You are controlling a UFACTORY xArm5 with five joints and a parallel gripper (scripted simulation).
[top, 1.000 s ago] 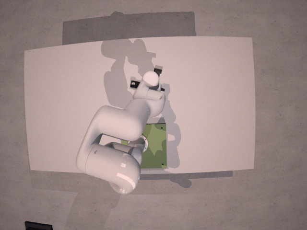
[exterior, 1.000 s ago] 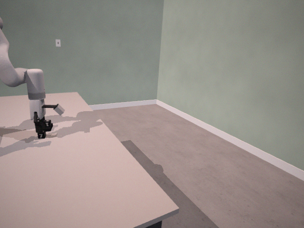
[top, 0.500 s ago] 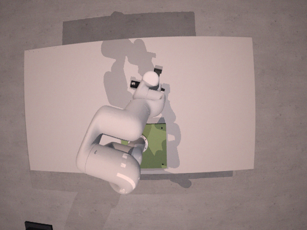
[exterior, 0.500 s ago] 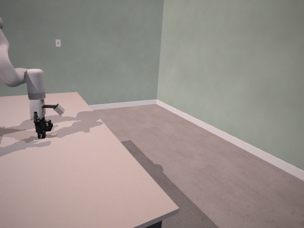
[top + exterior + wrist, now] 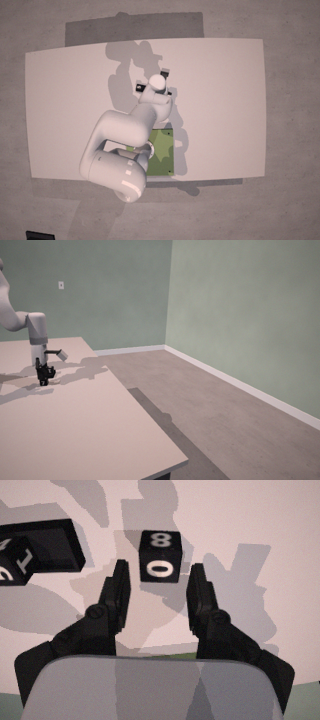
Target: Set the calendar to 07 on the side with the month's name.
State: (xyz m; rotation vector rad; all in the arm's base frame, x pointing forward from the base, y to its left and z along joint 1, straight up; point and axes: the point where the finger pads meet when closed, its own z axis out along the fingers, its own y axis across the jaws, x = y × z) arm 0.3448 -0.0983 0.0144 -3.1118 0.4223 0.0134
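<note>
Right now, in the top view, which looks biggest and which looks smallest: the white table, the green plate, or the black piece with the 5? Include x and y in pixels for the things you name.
1. white table [image 5: 219, 108]
2. green plate [image 5: 161, 165]
3. black piece with the 5 [image 5: 138, 87] [image 5: 76, 545]

Over the span of a second, no change can be made out from the top or from the exterior, where the present moment matches both earlier ones; the wrist view comes with no earlier picture to compare.
</note>
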